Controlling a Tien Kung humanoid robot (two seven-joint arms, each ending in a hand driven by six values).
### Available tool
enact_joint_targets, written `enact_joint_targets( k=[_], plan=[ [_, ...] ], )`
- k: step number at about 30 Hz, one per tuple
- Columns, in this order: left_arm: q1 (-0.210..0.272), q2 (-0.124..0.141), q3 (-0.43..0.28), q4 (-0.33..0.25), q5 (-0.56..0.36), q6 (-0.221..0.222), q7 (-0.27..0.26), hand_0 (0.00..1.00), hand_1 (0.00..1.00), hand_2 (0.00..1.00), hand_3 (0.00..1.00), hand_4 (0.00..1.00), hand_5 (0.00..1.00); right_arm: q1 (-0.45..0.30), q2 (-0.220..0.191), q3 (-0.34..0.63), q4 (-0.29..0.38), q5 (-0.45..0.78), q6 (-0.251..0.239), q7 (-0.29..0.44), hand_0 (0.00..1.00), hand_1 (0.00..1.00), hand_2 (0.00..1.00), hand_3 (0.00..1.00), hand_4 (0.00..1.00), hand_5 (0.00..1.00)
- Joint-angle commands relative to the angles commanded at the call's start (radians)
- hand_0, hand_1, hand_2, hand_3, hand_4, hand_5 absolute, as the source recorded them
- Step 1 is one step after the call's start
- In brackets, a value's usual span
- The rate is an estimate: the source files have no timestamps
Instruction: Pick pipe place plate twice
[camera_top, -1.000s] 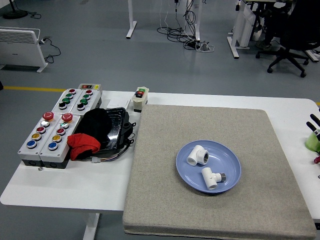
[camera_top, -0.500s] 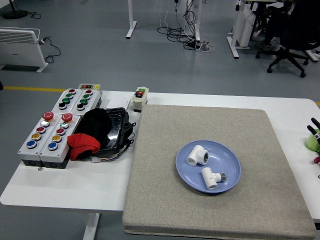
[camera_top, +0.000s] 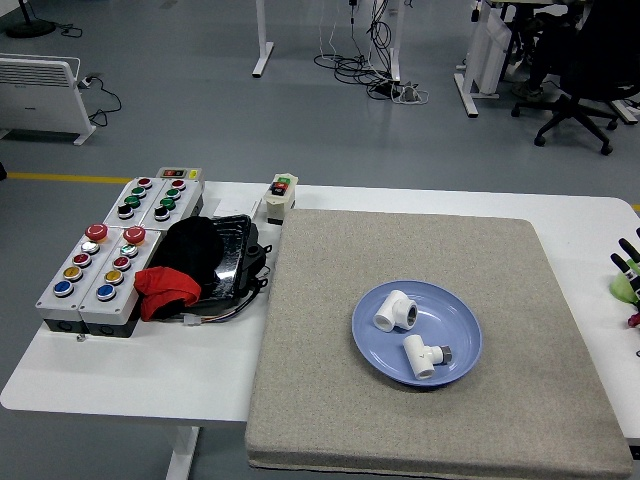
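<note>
The near part of the white desk (camera_top: 130, 385) is bare on its left side, while a large grey felt mat (camera_top: 420, 420) covers the middle and right, running from the near edge almost to the far edge.

On the mat, a little nearer the near edge than the far one and about midway between left and right, sits a blue plate (camera_top: 458, 318). Two white pipe fittings lie inside it. The nearer pipe fitting (camera_top: 423, 355) rests in the plate's near half, one end showing a darker opening. The farther pipe fitting (camera_top: 394, 311) lies in the plate's left part, its round opening facing the right. The two are close but apart.

At the desk's right edge, level with the plate, only the tips of the right robot hand (camera_top: 627, 262) show: a few dark fingertips against something light green. Whether that hand is open or closed cannot be told. The left robot hand is out of view.

Toward the left edge stand two grey button boxes (camera_top: 92, 280) side by side, carrying red, yellow, green and blue buttons. Just right of them is a black tray (camera_top: 232, 255) holding a black cloth (camera_top: 190, 245) and a red cloth (camera_top: 165, 288), with some wires below it.

Nearer the far left corner are two more button boxes (camera_top: 155, 196), and at the far edge, touching the mat's far left corner, a small pale switch box (camera_top: 280, 196) with a green and a red button.
</note>
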Motion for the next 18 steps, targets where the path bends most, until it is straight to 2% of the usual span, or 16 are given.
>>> enact_joint_targets(
  k=[18],
  plan=[
    [-0.005, 0.003, -0.001, 0.001, 0.005, 0.0, 0.001, 0.625, 0.58, 0.583, 0.593, 0.277, 0.998, 0.008, 0.004, 0.011, 0.006, 0.015, -0.006, -0.001, 0.924, 0.858, 0.945, 0.929, 0.586, 0.819]
  ],
)
